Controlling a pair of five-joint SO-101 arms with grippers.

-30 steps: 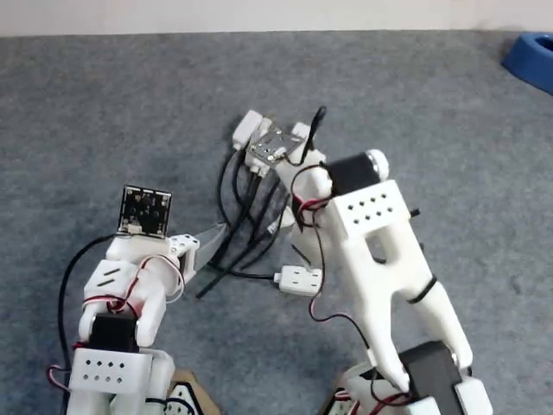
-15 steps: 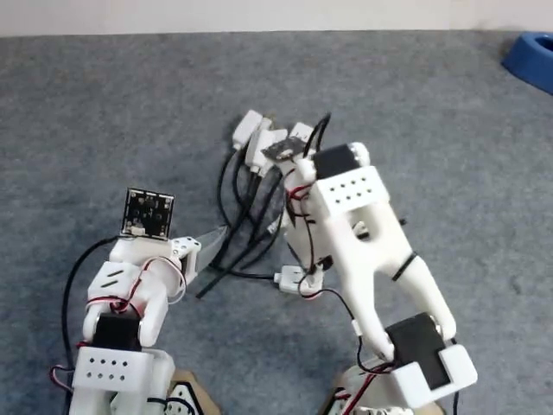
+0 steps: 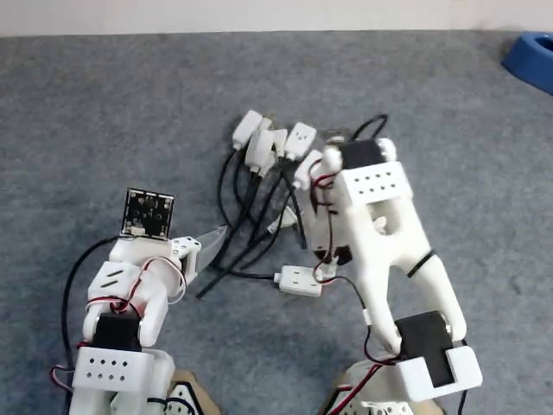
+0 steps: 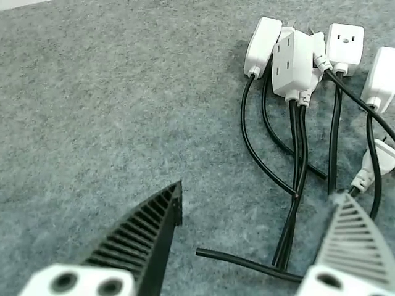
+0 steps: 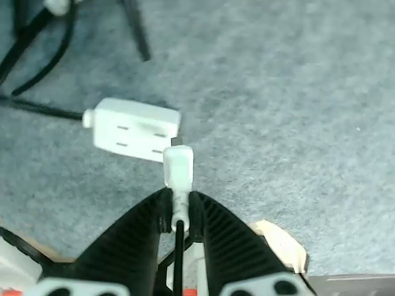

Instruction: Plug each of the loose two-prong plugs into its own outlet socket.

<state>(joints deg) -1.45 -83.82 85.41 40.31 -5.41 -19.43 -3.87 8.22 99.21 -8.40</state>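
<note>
1. Right jaws: closed narrowly on the rear end of a white plug point(image 5: 178, 166), where its black cord leaves the body. The plug points forward out of the jaws, prongs leading.
2. The prongs face a socket block point(image 5: 133, 129) lying flat on the grey bench point(image 3: 104, 104). The prong tip sits at the block's edge, beside the slots and not in them. Whether tip and block touch cannot be determined.
3. In the high view, this socket block point(image 3: 298, 280) lies next to the right arm point(image 3: 380, 225), apart from the other sockets.
4. Left jaws: wide open, holding nothing, raised above black cords on the bench near the left arm point(image 3: 130, 290).
5. Beyond the left jaws lies a cluster of white sockets point(image 4: 293, 55), set close together, with black cords point(image 4: 290, 179) trailing toward the jaws. A loose plug point(image 4: 375, 161) lies just beside these cords, prongs exposed.
6. A blue object point(image 3: 531, 56) sits at the far bench corner, well apart.
</note>
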